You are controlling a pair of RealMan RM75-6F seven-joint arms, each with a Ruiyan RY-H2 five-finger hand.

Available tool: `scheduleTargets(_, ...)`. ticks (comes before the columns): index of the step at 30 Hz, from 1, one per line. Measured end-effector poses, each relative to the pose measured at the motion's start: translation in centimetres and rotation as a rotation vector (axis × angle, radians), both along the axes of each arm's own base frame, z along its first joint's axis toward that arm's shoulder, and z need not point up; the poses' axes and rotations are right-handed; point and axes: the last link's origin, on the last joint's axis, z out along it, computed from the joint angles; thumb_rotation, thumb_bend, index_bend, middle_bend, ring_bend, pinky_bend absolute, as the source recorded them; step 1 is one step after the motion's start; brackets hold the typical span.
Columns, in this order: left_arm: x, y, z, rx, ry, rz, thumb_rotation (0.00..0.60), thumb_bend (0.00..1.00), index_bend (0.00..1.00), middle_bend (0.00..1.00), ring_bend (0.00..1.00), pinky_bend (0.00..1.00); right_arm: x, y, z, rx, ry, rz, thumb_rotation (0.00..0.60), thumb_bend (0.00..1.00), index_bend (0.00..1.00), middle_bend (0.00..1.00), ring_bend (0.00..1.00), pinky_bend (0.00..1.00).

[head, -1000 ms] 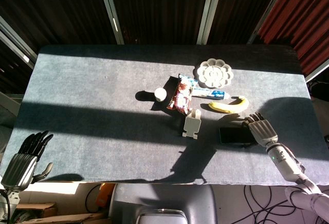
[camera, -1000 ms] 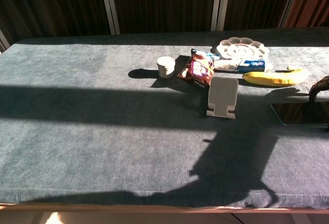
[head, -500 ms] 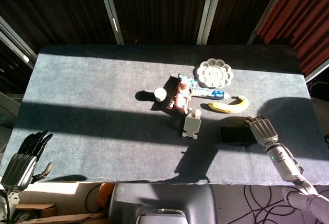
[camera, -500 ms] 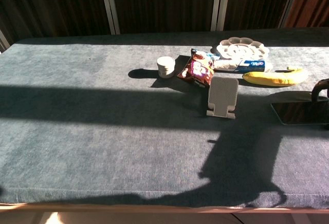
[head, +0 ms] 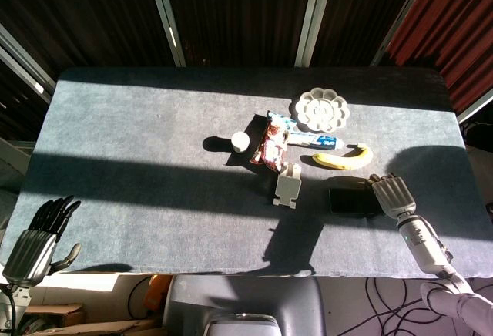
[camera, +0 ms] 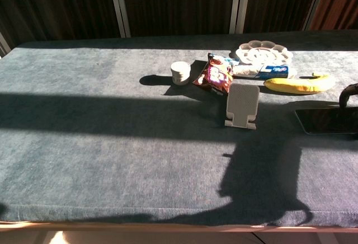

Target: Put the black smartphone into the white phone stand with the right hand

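Head view, left hand: the left hand (head: 35,245) hangs off the table's (head: 139,166) near-left corner, fingers apart, holding nothing.
White phone stand: the stand (head: 289,186) is upright mid-table, vacant.
Black smartphone: the smartphone (head: 350,201) lies flat, dark and glossy, right of the stand.
Right hand: the right hand (head: 391,196) rests on the phone's right end, gripping it.
Chest view: only 1 dark finger (camera: 348,94) shows, at the right edge; left hand unseen.
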Motion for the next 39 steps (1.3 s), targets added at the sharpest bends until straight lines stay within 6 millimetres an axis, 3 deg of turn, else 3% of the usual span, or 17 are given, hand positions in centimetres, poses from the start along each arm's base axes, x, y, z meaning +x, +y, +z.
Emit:
scheduleTargets(21,0.1,-0.6,0.0,-0.004,-0.006,-0.027,0.6,0.37,0.0,0.0,0.0,0.07,0.4,1.3,-0.3,-0.09,0.253,0.159,0.6,0.27,0.98,0.69,0.52,0.4)
scheduleTargets(33,0.3,-0.9,-0.1,-0.017,-0.001,-0.045,0.6,0.38,0.0,0.0,0.0,0.07,1.2,-0.2,2.5,-0.234,0.524,0.366,0.6,0.27,0.97,0.69,0.49,0.4)
scheduleTargets(39,0.4,-0.8,-0.3,-0.039,-0.002,-0.053,0.6,0.38,0.0,0.0,0.0,0.07,2.9,-0.6,4.6,-0.287,0.647,0.527,0.6,0.27,0.97,0.69,0.48,0.4)
